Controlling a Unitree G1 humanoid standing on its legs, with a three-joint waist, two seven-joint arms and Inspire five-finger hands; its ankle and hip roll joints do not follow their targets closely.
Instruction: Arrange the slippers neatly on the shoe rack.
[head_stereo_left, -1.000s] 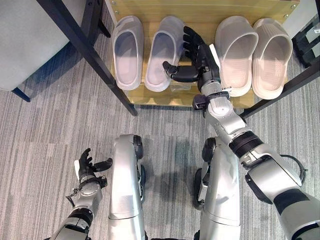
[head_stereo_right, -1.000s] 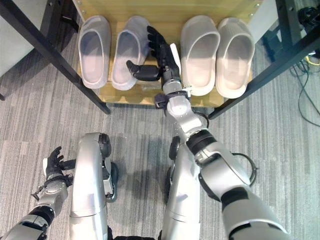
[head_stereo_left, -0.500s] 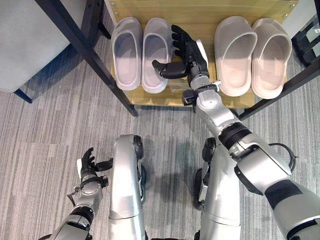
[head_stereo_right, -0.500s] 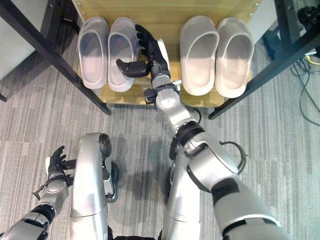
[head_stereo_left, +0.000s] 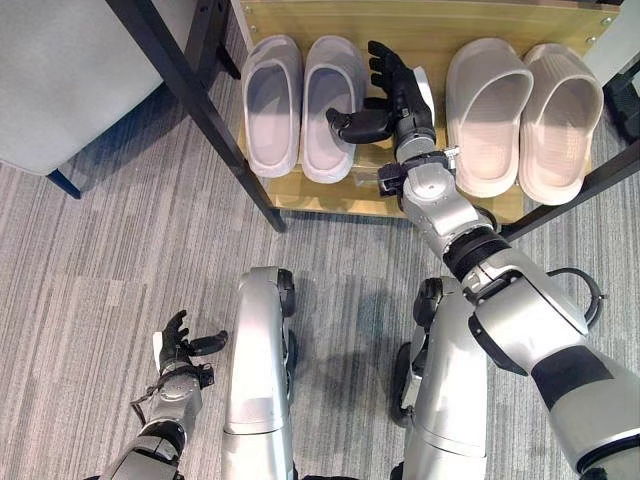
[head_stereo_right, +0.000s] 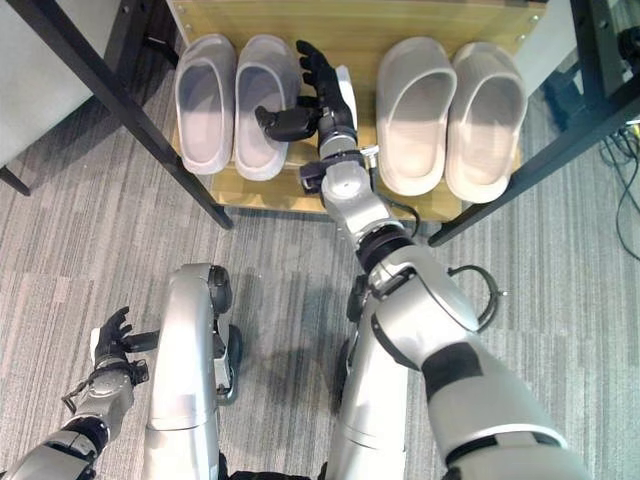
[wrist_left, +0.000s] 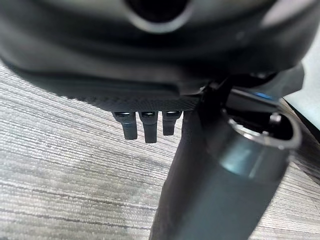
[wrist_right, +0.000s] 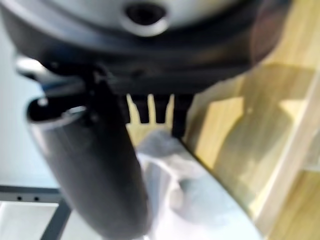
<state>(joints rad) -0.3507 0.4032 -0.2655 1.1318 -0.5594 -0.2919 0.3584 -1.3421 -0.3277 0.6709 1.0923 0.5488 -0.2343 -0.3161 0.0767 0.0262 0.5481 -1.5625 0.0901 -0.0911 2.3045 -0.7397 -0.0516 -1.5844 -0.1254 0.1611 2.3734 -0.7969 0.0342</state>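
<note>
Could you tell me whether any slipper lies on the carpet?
No, all four slippers sit on the rack.

Both eye views look almost straight down from the head. They share the wooden shoe rack (head_stereo_left: 420, 25) at the upper edge of the frame and the grey carpet (head_stereo_right: 80, 240) below it, seen from a middle distance. The left wrist view looks along the left hand (wrist_left: 145, 125) at the carpet, very near. The right wrist view looks along the right hand (wrist_right: 155, 107) at the rack, also very near
</note>
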